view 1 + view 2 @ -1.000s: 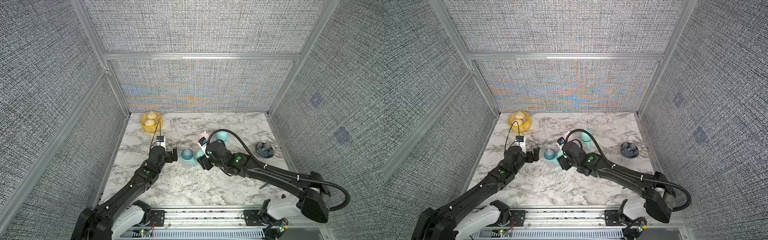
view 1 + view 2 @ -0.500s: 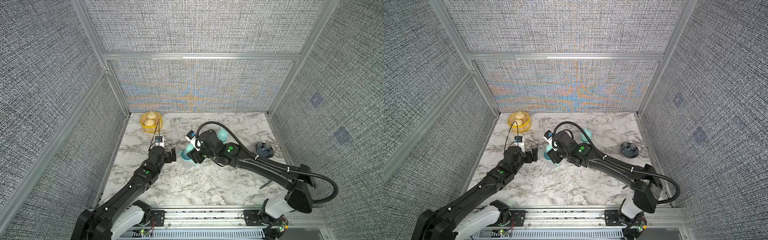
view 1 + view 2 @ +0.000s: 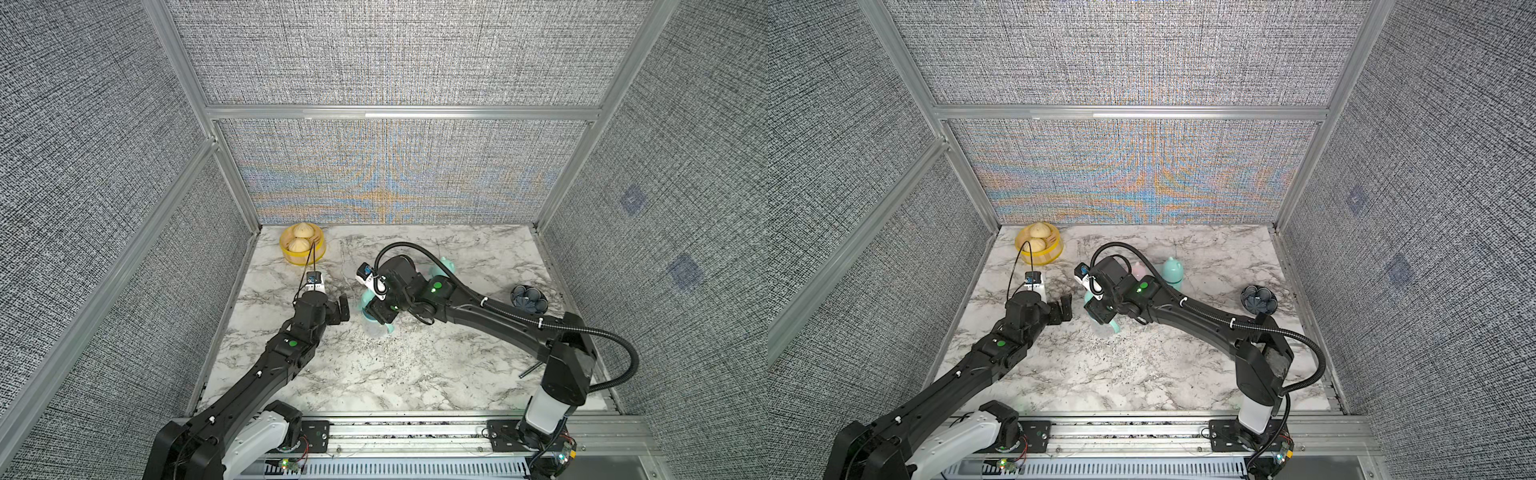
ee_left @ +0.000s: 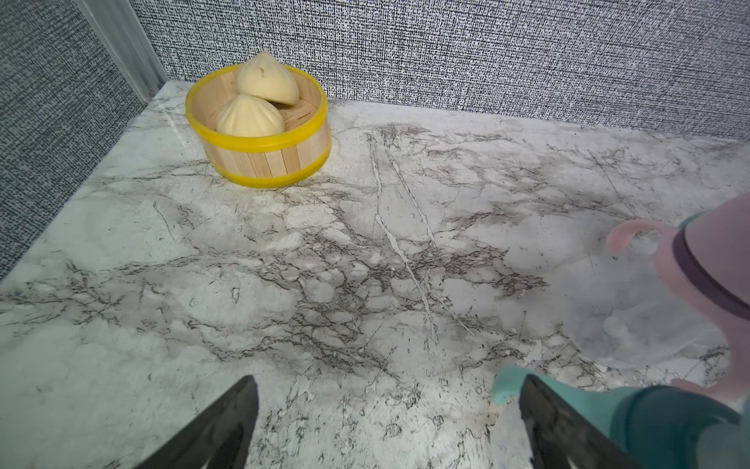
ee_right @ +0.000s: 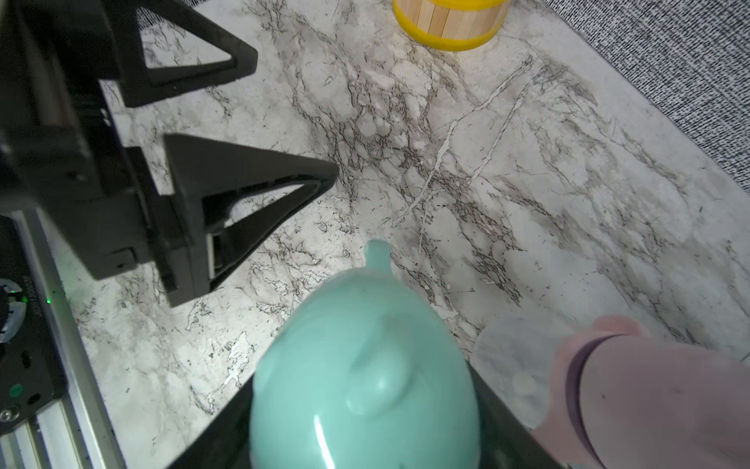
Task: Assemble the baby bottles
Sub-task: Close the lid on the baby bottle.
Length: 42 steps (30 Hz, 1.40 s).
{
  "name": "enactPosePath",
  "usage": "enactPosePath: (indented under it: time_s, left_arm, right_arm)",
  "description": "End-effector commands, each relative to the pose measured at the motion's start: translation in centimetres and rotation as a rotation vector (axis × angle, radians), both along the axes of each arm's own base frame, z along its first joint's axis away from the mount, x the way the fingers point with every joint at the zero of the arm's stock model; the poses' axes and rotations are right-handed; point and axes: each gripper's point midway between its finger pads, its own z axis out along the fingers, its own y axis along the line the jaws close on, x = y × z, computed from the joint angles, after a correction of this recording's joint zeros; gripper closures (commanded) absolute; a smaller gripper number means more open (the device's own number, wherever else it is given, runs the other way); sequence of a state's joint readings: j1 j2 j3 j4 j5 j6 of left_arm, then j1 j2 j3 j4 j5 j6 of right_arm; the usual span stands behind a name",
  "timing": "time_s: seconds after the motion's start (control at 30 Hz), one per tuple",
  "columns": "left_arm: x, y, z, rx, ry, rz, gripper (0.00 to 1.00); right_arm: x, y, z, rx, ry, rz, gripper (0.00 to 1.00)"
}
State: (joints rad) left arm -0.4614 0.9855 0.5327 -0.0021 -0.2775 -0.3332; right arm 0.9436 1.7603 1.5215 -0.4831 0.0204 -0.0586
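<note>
right gripper has its fingers clamped on both sides of the mint cap, holding it over the clear bottle with the teal collar. can't tell if they touch. left gripper is spread wide with nothing between its fingers, and that bottle sits just outside one finger. pink bottle is right beside it.

Grey woven wall panels close in a marble-patterned tabletop on three sides.
Aluminium frame bars join the panels at the corners and across the back; the lower back panel shows a blue-and-orange shimmer. The white, grey-veined surface is evenly lit and scuffed, with a metal rail along its near edge.
</note>
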Motion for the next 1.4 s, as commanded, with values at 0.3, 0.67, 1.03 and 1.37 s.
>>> enactPosePath:
  time_s: [0.3,0.67,1.03,1.37]
  left_arm:
    - [0.1,-0.2,-0.4,0.001,0.013,-0.012,0.00]
    - [0.0,-0.2,-0.2,0.001,0.006,-0.016,0.00]
    - [0.1,-0.2,-0.3,0.002,0.009,-0.018,0.00]
    - [0.1,-0.2,-0.4,0.007,0.012,-0.018,0.00]
  right_arm:
    - [0.1,-0.2,-2.1,-0.088,0.036,0.022,0.33]
    - [-0.1,-0.3,-3.3,-0.098,0.063,0.019,0.33]
    - [-0.5,-0.8,-4.1,-0.107,0.083,0.011,0.32]
    - [-0.2,-1.3,-3.6,-0.087,0.050,-0.014,0.30]
